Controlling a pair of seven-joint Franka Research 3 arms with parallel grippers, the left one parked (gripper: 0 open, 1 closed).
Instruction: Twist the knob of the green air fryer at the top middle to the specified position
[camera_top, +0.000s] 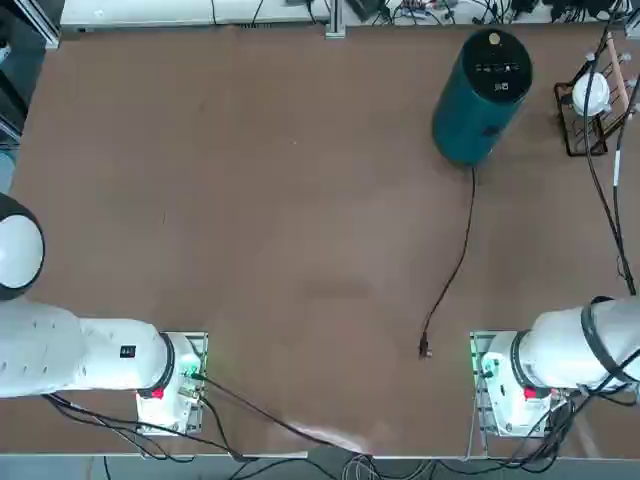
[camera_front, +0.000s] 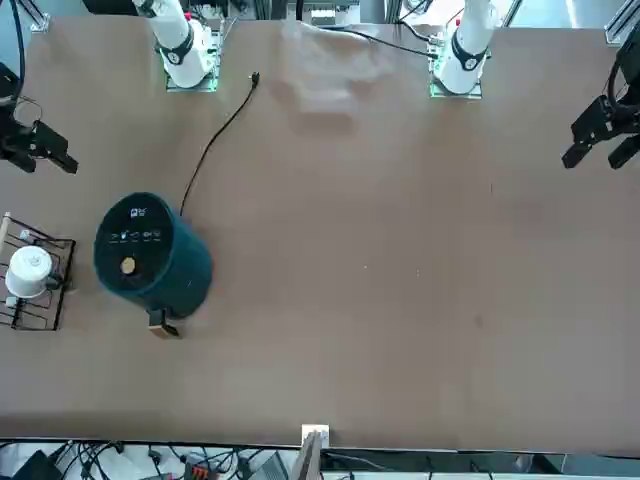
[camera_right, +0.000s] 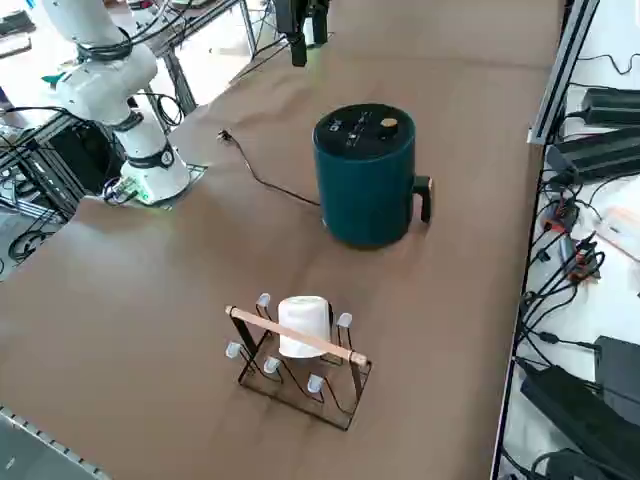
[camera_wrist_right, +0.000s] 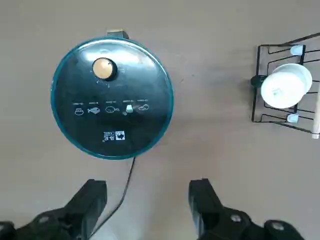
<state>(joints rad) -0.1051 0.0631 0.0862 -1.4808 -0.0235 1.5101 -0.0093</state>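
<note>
A: So, where is the knob (camera_wrist_right: 104, 68)?

B: On top of the fryer (camera_wrist_right: 112, 97), a small tan dial near the rim of the round black panel (camera_wrist_right: 112, 107), on the side farthest from the jaws. A row of little white icons crosses the panel between the knob and the jaws.

A: And the jaws themselves?

B: The right gripper (camera_wrist_right: 147, 200) hangs high above the tabletop (camera_top: 250, 200), pointing straight down, jaws spread wide with nothing between them. In the wrist view the fryer lies beyond the fingertips, off toward the left finger (camera_wrist_right: 90, 200), well apart from both fingers. Nothing touches the knob.

A: How does the fryer stand?

B: Upright, a dark teal cylinder (camera_right: 365, 175) with a black handle (camera_right: 424, 198) sticking out of its side. The handle is on the same side as the knob, away from the jaws.

A: Anything attached to it?

B: A thin black cord (camera_top: 455, 265) leaves the base on the side toward the jaws and trails loose over the tabletop, passing under the gap between the fingers. Its plug (camera_top: 425, 349) lies free near the right arm's base (camera_top: 505, 395).

A: What else is around?

B: A black wire rack (camera_wrist_right: 285, 85) with a white cup (camera_wrist_right: 285, 86) on it stands off to the side of the right finger (camera_wrist_right: 205, 200), well apart from the fryer. A wooden bar (camera_right: 298, 336) runs across the rack's top.
</note>
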